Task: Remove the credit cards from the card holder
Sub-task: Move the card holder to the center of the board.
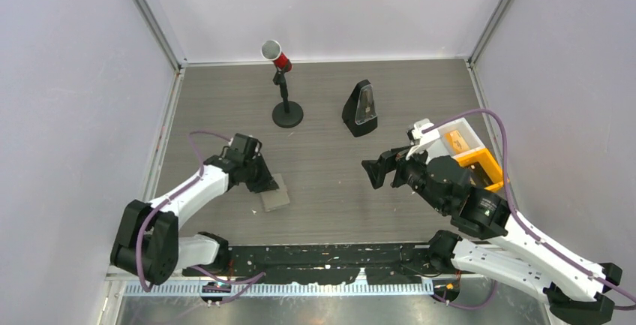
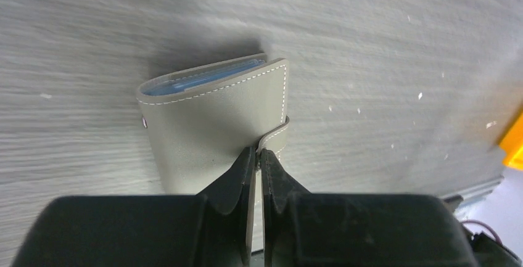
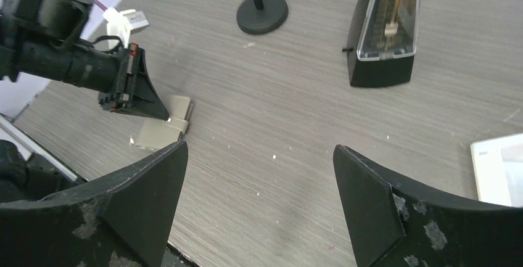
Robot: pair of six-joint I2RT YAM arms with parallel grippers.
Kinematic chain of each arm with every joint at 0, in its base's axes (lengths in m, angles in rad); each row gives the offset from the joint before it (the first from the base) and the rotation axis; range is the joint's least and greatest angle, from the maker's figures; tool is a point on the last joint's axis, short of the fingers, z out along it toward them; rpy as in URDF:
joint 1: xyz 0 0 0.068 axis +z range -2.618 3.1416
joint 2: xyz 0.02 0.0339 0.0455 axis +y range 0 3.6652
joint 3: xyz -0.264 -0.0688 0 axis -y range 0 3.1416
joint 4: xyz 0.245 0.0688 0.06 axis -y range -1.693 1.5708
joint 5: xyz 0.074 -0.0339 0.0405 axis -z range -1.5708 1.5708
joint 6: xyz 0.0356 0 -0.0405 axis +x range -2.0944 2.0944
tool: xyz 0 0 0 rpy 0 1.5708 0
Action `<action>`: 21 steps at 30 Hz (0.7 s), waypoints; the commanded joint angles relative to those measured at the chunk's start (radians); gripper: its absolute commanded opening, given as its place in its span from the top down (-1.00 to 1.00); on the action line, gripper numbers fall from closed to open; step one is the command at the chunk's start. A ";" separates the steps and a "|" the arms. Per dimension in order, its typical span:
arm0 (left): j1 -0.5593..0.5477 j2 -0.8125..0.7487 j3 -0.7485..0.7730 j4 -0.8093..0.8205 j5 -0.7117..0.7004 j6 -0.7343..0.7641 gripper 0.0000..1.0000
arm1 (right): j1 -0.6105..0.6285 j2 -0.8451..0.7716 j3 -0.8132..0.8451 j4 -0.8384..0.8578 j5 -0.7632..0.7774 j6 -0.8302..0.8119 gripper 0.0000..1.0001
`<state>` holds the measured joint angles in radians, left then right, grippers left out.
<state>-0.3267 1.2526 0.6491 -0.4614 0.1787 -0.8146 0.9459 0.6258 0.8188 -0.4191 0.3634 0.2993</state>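
Observation:
The card holder [image 1: 274,199] lies folded shut on the table. It is grey-taupe with white stitching, and light-blue sleeve edges [image 2: 203,79] show along its open side. My left gripper [image 1: 271,185] is shut on the holder's closure strap [image 2: 275,136]. The holder also shows in the right wrist view [image 3: 161,132], under the left gripper's tip. No credit cards show; any inside are hidden by the cover. My right gripper [image 1: 373,173] is open and empty above bare table [image 3: 259,150], well to the right of the holder.
A black stand with a red-and-white cup [image 1: 285,92] stands at the back centre. A black metronome [image 1: 361,109] stands to its right. An orange-and-white tray box [image 1: 469,148] sits at the right edge, beside my right arm. Walls enclose the table.

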 commanded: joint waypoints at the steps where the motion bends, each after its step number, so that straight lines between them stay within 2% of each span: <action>1: -0.093 -0.046 -0.030 0.101 0.042 -0.114 0.97 | -0.001 -0.008 -0.034 -0.031 0.033 0.067 -0.90; 4: -0.138 -0.060 -0.028 0.123 0.059 -0.135 0.79 | 0.000 0.003 -0.041 -0.060 0.040 0.114 -0.86; 8: -0.143 -0.076 0.006 0.101 0.093 -0.108 0.26 | -0.001 0.060 -0.032 -0.084 0.057 0.172 -0.80; 11: -0.143 -0.120 0.047 0.007 0.042 -0.052 0.02 | -0.001 0.111 -0.017 -0.104 0.051 0.222 -0.72; 15: -0.141 -0.222 0.092 -0.144 -0.074 0.012 -0.14 | 0.002 0.194 -0.008 -0.085 0.023 0.303 -0.55; 17: -0.141 -0.283 0.096 -0.188 -0.093 0.035 -0.23 | 0.010 0.244 -0.008 -0.059 0.010 0.333 -0.45; 21: -0.141 -0.435 0.078 -0.240 -0.102 0.062 -0.27 | 0.045 0.361 0.011 -0.002 0.008 0.387 -0.35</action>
<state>-0.4667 0.9329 0.7113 -0.5980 0.1246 -0.8127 0.9577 0.9096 0.7761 -0.5034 0.3740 0.5915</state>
